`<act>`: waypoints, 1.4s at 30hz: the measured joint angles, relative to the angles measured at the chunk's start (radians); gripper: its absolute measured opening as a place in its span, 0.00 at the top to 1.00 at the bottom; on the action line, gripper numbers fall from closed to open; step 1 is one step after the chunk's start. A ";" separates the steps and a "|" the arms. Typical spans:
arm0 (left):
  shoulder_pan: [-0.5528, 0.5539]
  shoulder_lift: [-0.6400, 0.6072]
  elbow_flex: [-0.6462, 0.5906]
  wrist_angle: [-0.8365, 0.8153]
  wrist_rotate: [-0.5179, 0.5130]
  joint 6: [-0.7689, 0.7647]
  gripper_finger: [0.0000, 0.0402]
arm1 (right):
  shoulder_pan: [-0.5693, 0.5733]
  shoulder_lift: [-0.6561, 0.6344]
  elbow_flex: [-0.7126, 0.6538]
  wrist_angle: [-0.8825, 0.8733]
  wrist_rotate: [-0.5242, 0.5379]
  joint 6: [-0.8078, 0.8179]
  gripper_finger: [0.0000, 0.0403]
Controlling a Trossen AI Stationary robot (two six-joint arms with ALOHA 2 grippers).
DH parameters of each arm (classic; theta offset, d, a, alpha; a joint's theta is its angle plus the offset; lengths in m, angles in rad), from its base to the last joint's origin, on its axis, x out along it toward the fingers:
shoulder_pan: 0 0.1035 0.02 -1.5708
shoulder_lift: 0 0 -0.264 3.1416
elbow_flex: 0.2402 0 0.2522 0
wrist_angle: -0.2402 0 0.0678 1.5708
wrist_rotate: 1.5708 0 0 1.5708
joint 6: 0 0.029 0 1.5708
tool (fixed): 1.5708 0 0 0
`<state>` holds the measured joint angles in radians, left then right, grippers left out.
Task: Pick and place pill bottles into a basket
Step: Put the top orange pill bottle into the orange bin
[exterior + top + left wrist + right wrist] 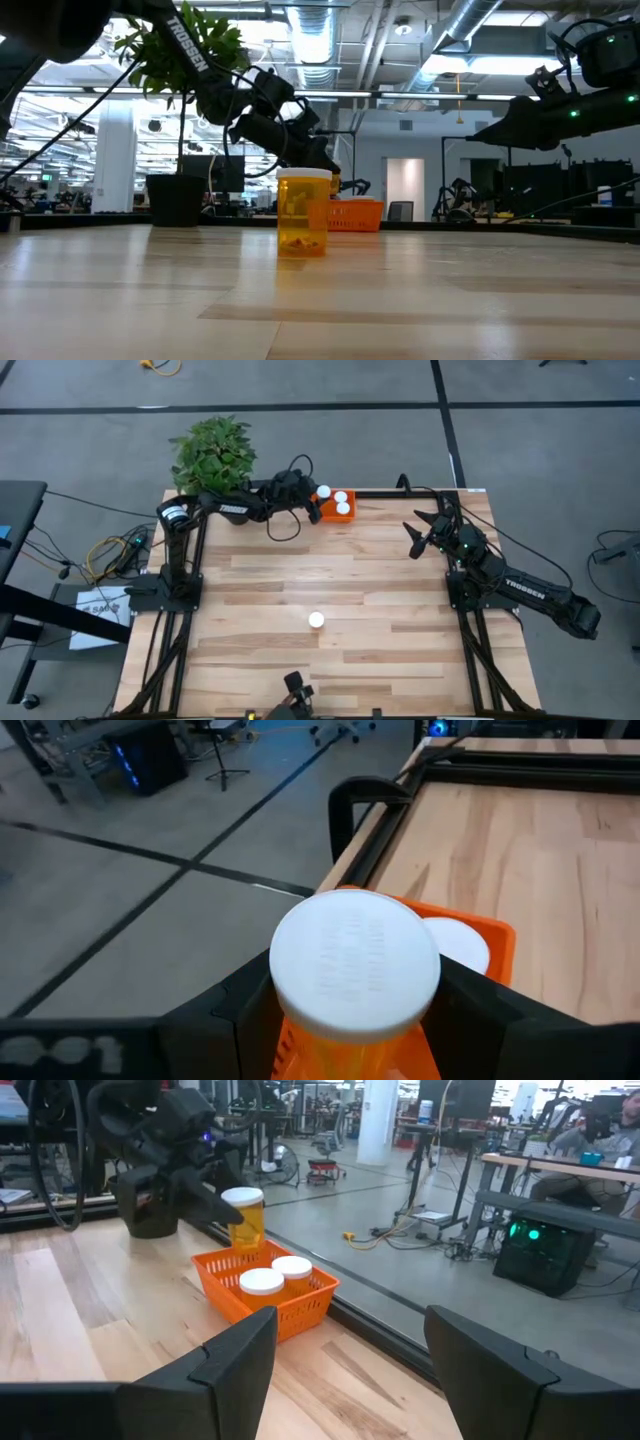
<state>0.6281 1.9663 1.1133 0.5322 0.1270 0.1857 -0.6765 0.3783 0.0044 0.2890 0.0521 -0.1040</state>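
The orange basket (pixel 336 510) stands at the table's far edge, and two white-capped pill bottles (pixel 262 1283) (pixel 292 1268) stand upright in it. My left gripper (pixel 316 496) is shut on a third bottle (pixel 243 1213) over the basket's left end. A fourth bottle (pixel 316 620) stands upright on the bare table near the middle, and it also shows in the low view (pixel 303 212). My right gripper (pixel 425 532) hangs open and empty above the table's far right part. My left gripper pinches the bottle's orange body (pixel 330 1050) just under its white cap (pixel 355 965) between its two fingers (pixel 240 1010). The fingers come level from the table's left side. The bottle is upright over the basket's left end (pixel 215 1265). Whether its bottom touches the basket, I cannot tell.
A potted plant (pixel 212 455) stands at the table's far left corner, behind my left arm. A black clamp (pixel 355 805) sits on the table's far edge by the basket. Bare wood lies between the basket and the lone bottle.
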 joint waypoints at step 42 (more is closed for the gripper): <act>0.035 0.000 0.000 -0.048 -0.010 -0.045 0.52 | 0.000 0.000 0.000 0.000 0.000 0.000 0.38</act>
<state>0.6627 1.9663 1.1134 0.4841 0.1173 0.1405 -0.6764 0.3786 0.0044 0.2890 0.0521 -0.1040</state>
